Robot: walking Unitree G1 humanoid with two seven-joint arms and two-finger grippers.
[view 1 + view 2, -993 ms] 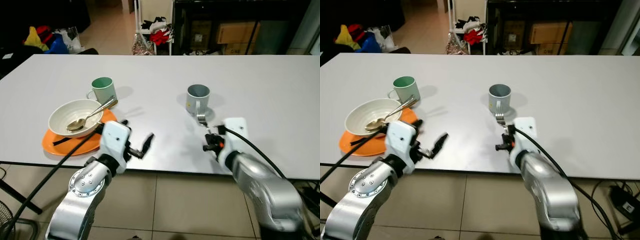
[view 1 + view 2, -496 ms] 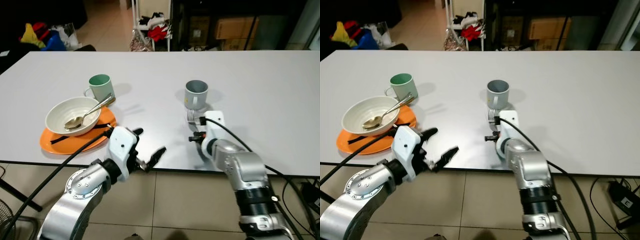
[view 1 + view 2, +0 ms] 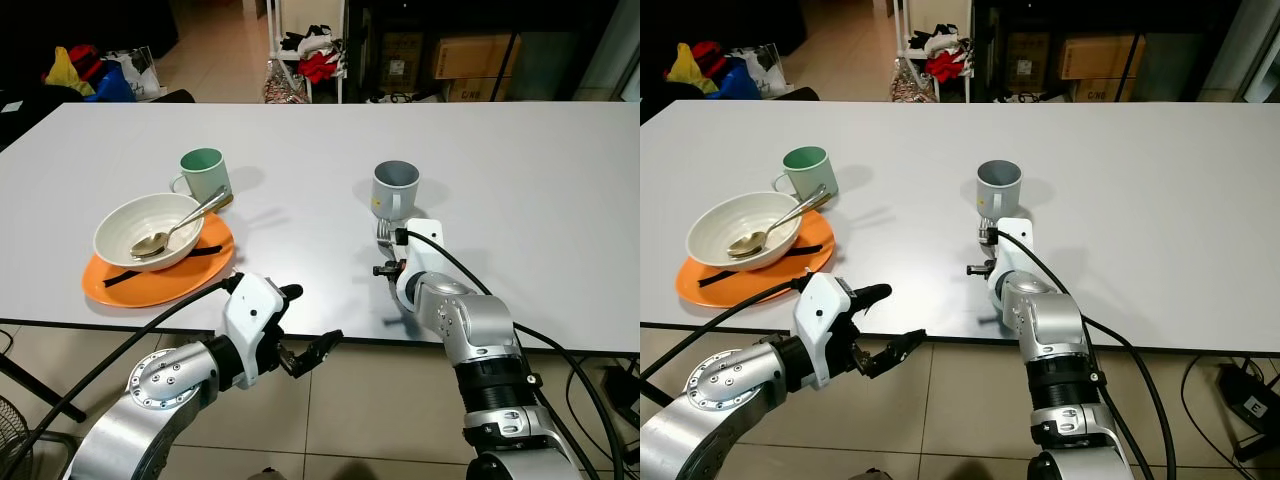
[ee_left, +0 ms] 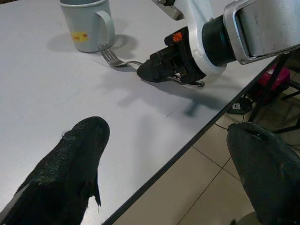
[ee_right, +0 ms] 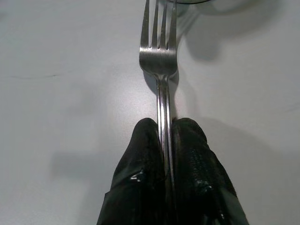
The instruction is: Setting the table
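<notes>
Right gripper (image 5: pixel 163 140) pressed together on handle of fork (image 5: pixel 159 56), pinching it flat against the white tabletop (image 3: pixel 520 170). Low, level hold probably meant for sliding or laying the fork down in its place setting rather than carrying it. Tines pointing away from gripper, toward base of grey mug (image 3: pixel 395 188), tips just beside the mug's handle; in head view, fork and gripper at centre of frame, mug directly above them.

Left gripper (image 3: pixel 298 330) spread wide, holding nothing, hanging off the near tabletop edge at lower centre-left, over tiled floor (image 3: pixel 380 400). Likely parked clear so right arm has room.

Left of frame: white bowl (image 3: pixel 150 232) with spoon (image 3: pixel 180 232) resting inside, set on orange plate (image 3: pixel 160 285); green mug (image 3: pixel 205 175) just behind. That setting looks complete; grey-mug setting apparently lacks its cutlery placement.
</notes>
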